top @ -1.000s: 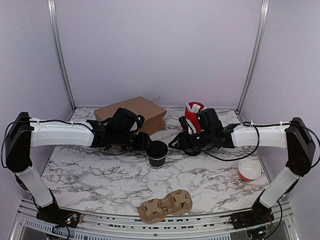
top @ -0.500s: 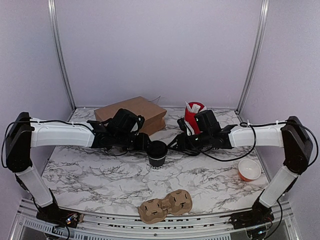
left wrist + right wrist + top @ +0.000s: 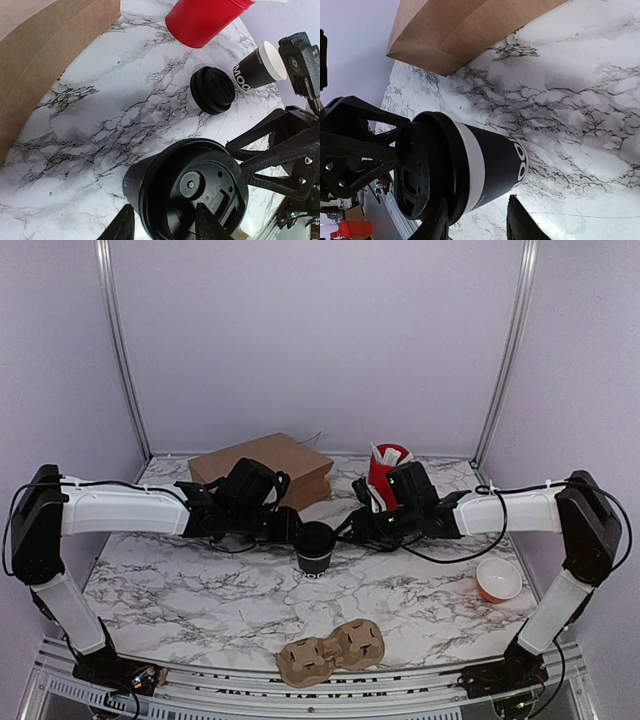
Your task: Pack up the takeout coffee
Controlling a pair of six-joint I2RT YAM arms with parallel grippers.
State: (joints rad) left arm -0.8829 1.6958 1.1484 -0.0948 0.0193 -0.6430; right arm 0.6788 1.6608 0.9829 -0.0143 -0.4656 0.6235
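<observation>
The takeout coffee (image 3: pixel 316 545) is a small black cup with a black lid, standing upright mid-table. My left gripper (image 3: pixel 291 528) is at its left side, open, and in the left wrist view (image 3: pixel 162 212) its fingertips straddle the lidded top (image 3: pixel 192 187). My right gripper (image 3: pixel 346 529) is at its right side, open. In the right wrist view (image 3: pixel 475 207) its fingertips are both on the near side of the cup (image 3: pixel 470 167), one by the lid and one near the base. I cannot tell whether either gripper touches it.
A brown paper bag (image 3: pixel 265 465) lies at the back left and a red tub of sachets (image 3: pixel 388 468) at the back. A twin black cup (image 3: pixel 257 67) and a loose lid (image 3: pixel 215 90) sit near the tub. A cardboard cup carrier (image 3: pixel 332 650) and an orange bowl (image 3: pixel 498 580) are nearer.
My right gripper has only shifted slightly beside the lidded cup. The left gripper and the cup have hardly moved.
</observation>
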